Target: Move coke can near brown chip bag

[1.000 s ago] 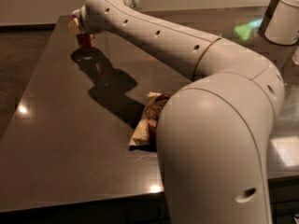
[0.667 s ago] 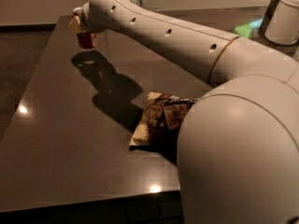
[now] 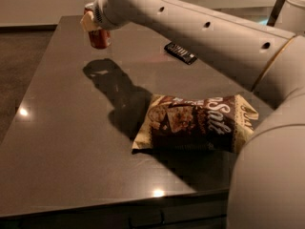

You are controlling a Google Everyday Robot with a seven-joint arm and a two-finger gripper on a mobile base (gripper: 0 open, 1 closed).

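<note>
The red coke can (image 3: pixel 99 37) hangs at the far left of the dark table (image 3: pixel 62 142), held in my gripper (image 3: pixel 93 25) above its own shadow. The gripper sits at the end of my white arm (image 3: pixel 200 32), which reaches across the top of the view. It is shut on the can's upper part, which it hides. The brown chip bag (image 3: pixel 198 123) lies flat near the table's front right, well apart from the can, with its white "Salt" lettering facing up.
A flat black wrapped candy bar (image 3: pixel 180 52) lies at the back of the table, between can and bag. A white object (image 3: pixel 293 8) stands at the far right. My arm's base (image 3: pixel 271 175) fills the lower right corner, beside the table's front edge.
The arm has swung up and away, uncovering most of the chip bag and the candy bar. The can has shifted a little to the right, held in the gripper.
</note>
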